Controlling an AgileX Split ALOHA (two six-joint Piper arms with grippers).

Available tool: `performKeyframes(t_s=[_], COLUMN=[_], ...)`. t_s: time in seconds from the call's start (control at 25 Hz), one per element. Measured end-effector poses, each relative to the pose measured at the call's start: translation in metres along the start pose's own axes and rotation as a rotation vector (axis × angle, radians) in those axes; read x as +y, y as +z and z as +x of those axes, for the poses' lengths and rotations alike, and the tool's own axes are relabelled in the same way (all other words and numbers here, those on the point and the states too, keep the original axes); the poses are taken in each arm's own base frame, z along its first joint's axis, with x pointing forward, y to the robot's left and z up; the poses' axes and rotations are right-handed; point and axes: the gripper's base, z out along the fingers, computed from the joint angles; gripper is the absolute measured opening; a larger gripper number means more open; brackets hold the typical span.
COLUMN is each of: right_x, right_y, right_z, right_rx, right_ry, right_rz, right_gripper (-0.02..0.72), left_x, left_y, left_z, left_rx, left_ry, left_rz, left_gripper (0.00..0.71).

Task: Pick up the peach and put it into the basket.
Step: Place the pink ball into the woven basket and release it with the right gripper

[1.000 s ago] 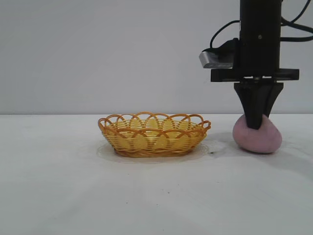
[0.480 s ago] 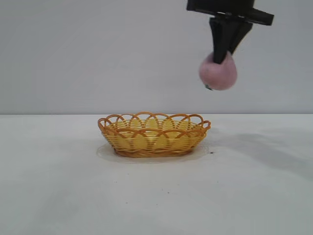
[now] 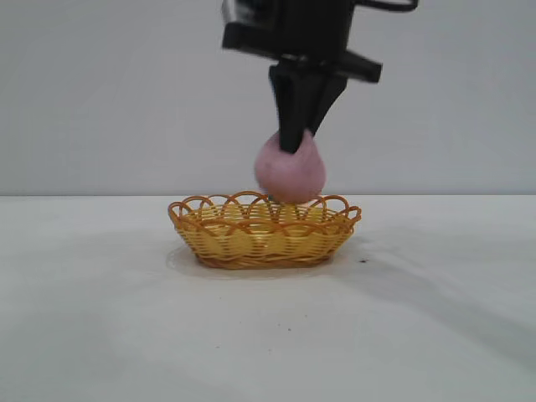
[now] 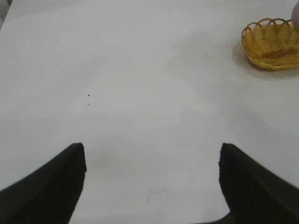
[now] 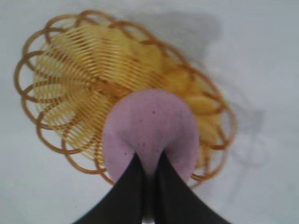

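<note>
Exterior view: right end effector (image 3: 296, 141) pointing down, pinched on the peach (image 3: 290, 172), just above the basket (image 3: 262, 231).

It looks like a robot test lab: a bare white table (image 3: 100, 335) before a plain grey-white wall (image 3: 100, 92), and a black robot arm (image 3: 306, 25) with cables at 12 o'clock, no home furnishing.

No text, label, brand, number or sign can be read on anything in these views.
</note>
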Motion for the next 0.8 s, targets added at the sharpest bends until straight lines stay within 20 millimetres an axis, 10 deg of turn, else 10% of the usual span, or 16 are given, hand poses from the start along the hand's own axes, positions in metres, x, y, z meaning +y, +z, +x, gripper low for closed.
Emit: performKeyframes(t_s=[0.16,0.52,0.8], right_x=[-0.001,-0.002,-0.003], right_y=[0.012,0.017,0.017], right_z=[-0.002,-0.006,-0.006], right_rx=[0.009,-0.020,-0.020], right_ry=[0.001,0.002,-0.002], right_rz=[0.000,0.004,0.015], right_gripper=[0.000,0.332,0.319], left_x=[0.000,0.000,0.000], left_y=[0.000,0.000,0.000], left_z=[0.000,0.000,0.000], left_rx=[0.000,0.000,0.000], left_ry=[0.000,0.000,0.000], left_rz=[0.000,0.000,0.000], left_gripper=[0.550,0.550,0.550])
